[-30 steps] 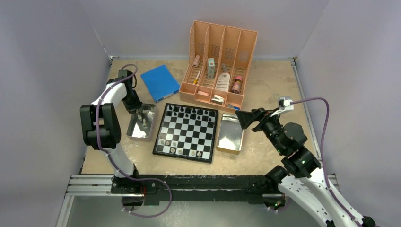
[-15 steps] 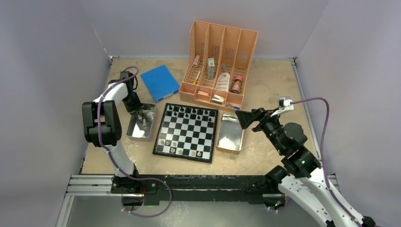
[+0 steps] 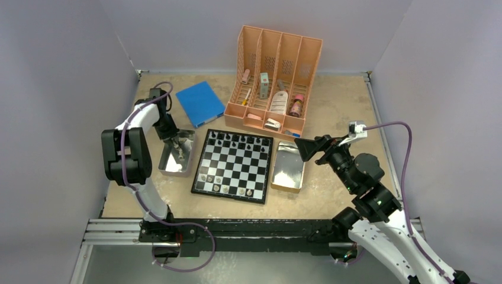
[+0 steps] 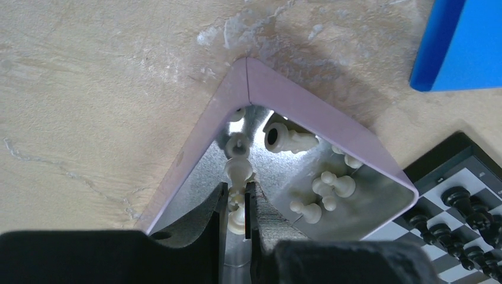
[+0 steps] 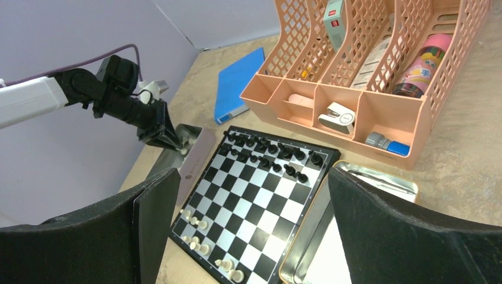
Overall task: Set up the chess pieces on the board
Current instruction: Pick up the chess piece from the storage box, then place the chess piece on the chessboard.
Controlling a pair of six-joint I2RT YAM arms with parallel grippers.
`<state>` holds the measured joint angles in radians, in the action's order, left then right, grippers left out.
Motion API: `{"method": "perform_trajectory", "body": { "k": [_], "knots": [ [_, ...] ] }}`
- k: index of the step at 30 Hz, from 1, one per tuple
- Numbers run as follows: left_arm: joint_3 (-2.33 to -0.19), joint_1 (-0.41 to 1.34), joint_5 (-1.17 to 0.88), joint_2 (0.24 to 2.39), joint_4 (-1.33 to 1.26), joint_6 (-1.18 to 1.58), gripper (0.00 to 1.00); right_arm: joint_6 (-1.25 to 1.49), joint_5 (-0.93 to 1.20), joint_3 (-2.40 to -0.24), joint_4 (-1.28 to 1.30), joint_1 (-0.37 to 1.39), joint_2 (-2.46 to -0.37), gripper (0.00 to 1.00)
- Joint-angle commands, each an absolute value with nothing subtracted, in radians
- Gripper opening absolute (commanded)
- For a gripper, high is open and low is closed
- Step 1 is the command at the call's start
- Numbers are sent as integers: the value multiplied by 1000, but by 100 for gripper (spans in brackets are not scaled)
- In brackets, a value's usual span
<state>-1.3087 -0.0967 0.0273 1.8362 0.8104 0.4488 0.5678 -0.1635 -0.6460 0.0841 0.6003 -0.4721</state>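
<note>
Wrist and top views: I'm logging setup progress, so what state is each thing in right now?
left gripper, shut on a white piece inside the left tray
right gripper, open, holding nothing
board, partly set: black pieces along the far side
left tray, holds loose white pieces

left end effector over metal tray, chessboard just beside
</note>
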Motion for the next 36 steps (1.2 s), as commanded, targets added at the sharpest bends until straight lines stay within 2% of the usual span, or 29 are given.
{"method": "perform_trajectory", "body": {
  "k": [1,18,36],
  "knots": [
    [-1302,-74,5,1757,830,438,8,558,-161,-652,38,603,-480,98],
    [-1209,169,5,1513,965,492,7,554,-161,-659,36,603,-496,98],
    [-1131,324,-69,1206,1156,599,7,553,-166,-662,39,603,-500,98]
  ]
}}
